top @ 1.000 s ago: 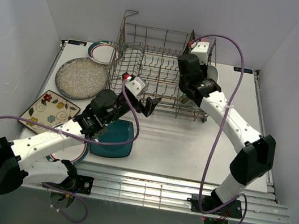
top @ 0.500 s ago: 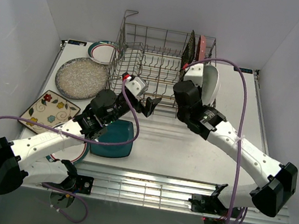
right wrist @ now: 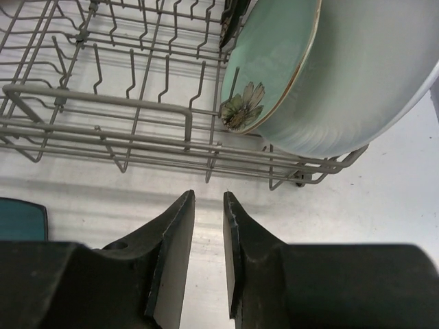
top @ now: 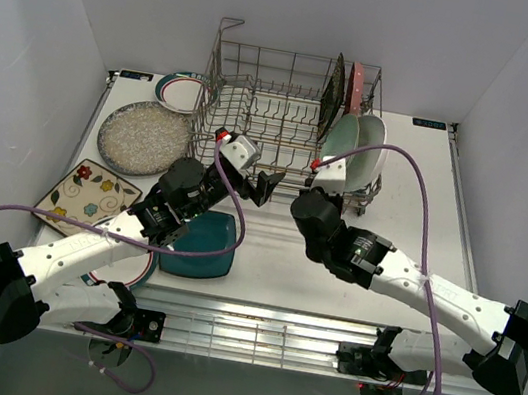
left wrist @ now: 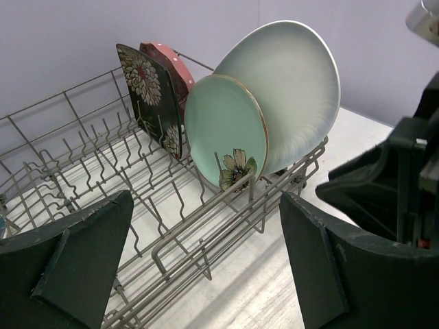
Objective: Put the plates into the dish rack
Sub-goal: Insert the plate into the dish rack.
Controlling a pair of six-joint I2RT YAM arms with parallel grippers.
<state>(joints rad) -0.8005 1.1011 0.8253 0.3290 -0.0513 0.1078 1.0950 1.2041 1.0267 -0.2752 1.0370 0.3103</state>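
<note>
Pulls right gripper [right wrist: 208,205] back toward 6 o'clock, jaws nearly together on nothing, leaving white oval plate [left wrist: 288,75] racked at 3 o'clock end of dish rack [top: 278,52]. Holds left gripper [top: 264,183] wide open, empty, near rack's front. Stands between plates; probably calls for lifting teal plate [top: 207,249], at 7 o'clock, next.

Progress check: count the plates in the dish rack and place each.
4, all upright at the dish rack's right end: black floral plate, pink plate beside it, then mint plate and white oval plate nearer.
</note>
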